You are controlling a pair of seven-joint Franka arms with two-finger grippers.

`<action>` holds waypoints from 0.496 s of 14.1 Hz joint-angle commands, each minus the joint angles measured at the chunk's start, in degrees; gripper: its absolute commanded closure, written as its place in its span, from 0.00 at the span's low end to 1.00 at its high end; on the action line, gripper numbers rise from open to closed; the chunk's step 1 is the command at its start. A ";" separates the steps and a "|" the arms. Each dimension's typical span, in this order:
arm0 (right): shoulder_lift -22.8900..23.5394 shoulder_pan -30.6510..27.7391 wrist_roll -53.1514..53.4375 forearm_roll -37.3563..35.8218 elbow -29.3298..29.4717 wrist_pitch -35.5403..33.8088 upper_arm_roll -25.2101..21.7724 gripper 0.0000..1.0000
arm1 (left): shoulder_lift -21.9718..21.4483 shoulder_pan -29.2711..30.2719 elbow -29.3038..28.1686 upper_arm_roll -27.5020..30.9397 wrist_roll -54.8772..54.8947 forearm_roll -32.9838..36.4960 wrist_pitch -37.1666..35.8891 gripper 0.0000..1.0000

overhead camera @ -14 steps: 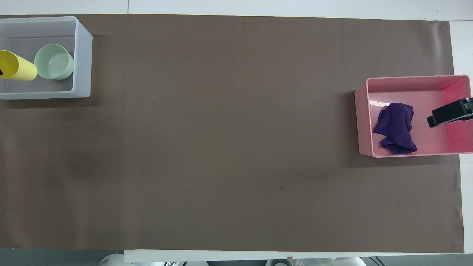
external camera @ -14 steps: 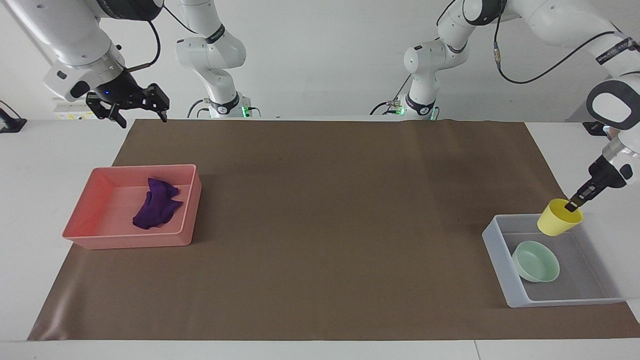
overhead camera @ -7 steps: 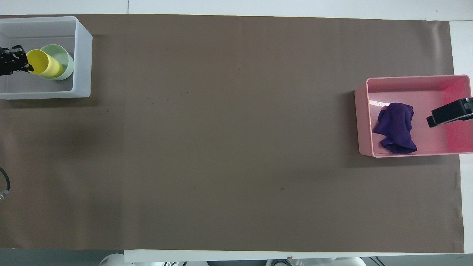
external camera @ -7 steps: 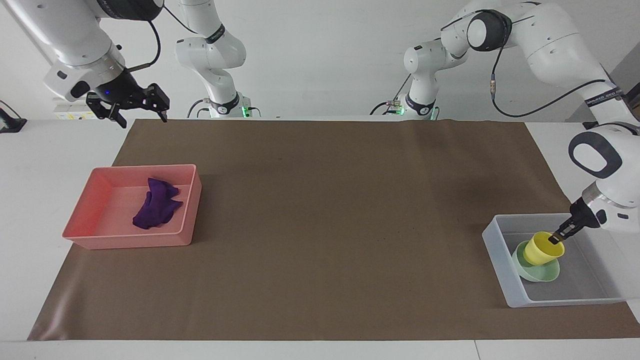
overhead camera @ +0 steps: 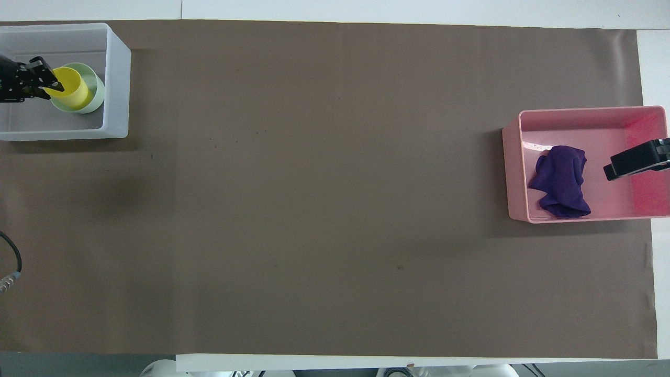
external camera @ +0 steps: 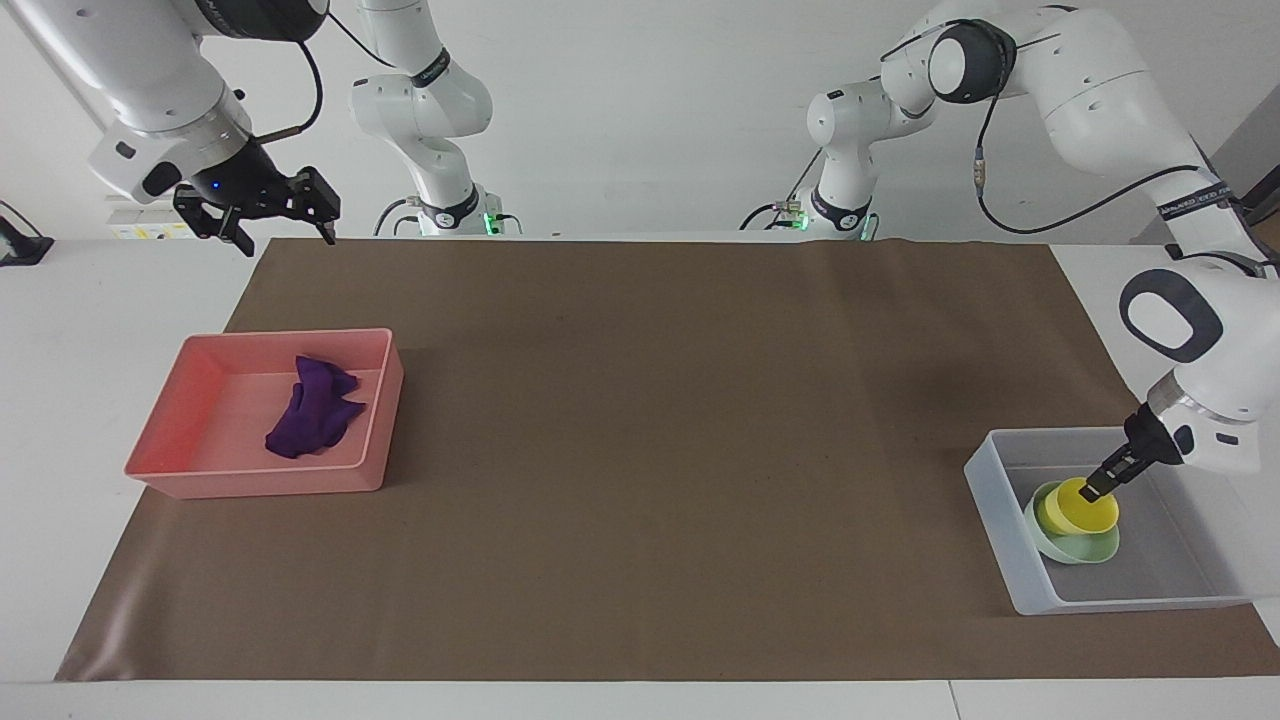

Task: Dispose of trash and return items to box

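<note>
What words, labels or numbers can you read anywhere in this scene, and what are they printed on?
Left arm's forearm: a black band carries white lettering, too small to read.
Right arm's upper link: white lettering on a black joint, cut off at the top edge, unreadable.
Yellow cup, mint-green bowl, translucent box, pink tray, purple cloth: no text visible.

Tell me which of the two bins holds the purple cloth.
The pink tray at the right arm's end holds the purple cloth. The translucent grey box holds the yellow cup nested in the green bowl.
</note>
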 commanded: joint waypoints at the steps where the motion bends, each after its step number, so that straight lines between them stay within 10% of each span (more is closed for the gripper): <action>1: 0.33 -0.08 0.92 0.99 0.62 -0.16 0.00 0.00 | -6.35 -2.01 -3.44 0.58 0.21 1.58 -0.57 0.00; 7: 0.25 -0.08 0.92 0.99 0.62 -0.16 0.00 0.00 | -20.84 -5.88 -10.98 0.66 7.86 1.67 -13.49 0.00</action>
